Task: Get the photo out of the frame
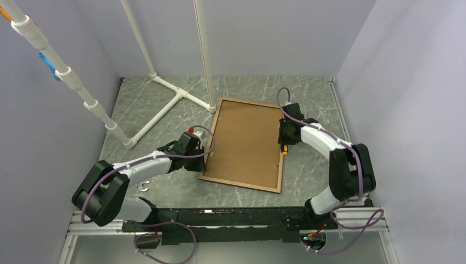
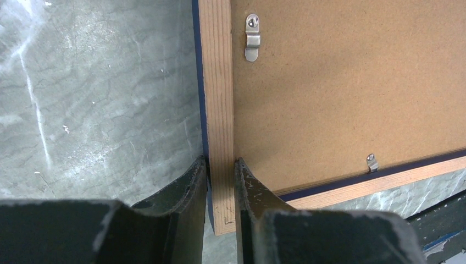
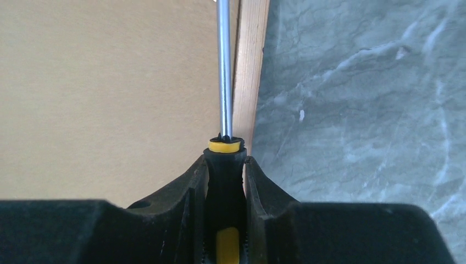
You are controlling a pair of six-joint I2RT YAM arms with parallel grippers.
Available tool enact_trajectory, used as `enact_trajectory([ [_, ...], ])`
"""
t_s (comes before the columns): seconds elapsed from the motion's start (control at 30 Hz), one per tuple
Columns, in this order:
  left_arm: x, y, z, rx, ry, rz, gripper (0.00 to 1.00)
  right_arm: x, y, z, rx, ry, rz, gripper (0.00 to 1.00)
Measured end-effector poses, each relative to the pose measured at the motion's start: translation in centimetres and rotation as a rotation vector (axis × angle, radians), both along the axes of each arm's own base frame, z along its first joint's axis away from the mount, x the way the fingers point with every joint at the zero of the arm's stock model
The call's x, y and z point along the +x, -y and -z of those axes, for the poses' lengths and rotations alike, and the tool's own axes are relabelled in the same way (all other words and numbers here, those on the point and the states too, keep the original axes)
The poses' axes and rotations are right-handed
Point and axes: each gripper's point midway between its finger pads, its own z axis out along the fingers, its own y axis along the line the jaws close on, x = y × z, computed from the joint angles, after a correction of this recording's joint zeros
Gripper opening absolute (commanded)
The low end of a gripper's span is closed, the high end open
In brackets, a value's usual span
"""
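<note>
The frame [image 1: 242, 184] lies face down on the table, showing its bare wooden back and the brown backing board [image 1: 247, 140]. The photo is hidden under that board. My left gripper [image 1: 206, 151] is shut on the frame's left rail [image 2: 217, 82] near a corner, one finger on each side [image 2: 221, 165]. A metal clip [image 2: 252, 37] and a smaller one [image 2: 372, 162] lie over the board's edge. My right gripper [image 1: 284, 144] is shut on a black-and-yellow screwdriver [image 3: 225, 165]. Its steel shaft [image 3: 222, 66] runs along the inner side of the frame's right rail [image 3: 250, 71].
A white pipe structure [image 1: 165, 104] stands on the grey marbled table [image 1: 308, 93] behind and left of the frame, with slanted pipes [image 1: 66, 77] rising at the left. Grey walls close in three sides. A black rail [image 1: 220, 217] runs along the near edge.
</note>
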Motion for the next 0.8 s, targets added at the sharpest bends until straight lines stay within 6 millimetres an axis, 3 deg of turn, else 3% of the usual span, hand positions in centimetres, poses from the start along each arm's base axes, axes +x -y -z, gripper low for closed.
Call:
enact_trajectory([
  [0.23, 0.1, 0.4, 0.0, -0.015, -0.015, -0.002, 0.00, -0.6, 0.3, -7.1, 0.056, 0.138, 0.102, 0.00],
  [0.33, 0.1, 0.4, 0.0, -0.019, -0.017, -0.009, 0.00, -2.2, 0.5, -8.0, 0.061, 0.104, 0.124, 0.00],
  [0.5, 0.1, 0.4, 0.0, -0.021, -0.018, -0.012, 0.00, -7.2, 0.6, -7.7, 0.072, -0.050, 0.118, 0.00],
  [0.8, 0.0, 0.5, 0.0, -0.023, -0.019, -0.014, 0.00, -16.2, -1.2, -9.2, 0.124, -0.247, 0.015, 0.00],
])
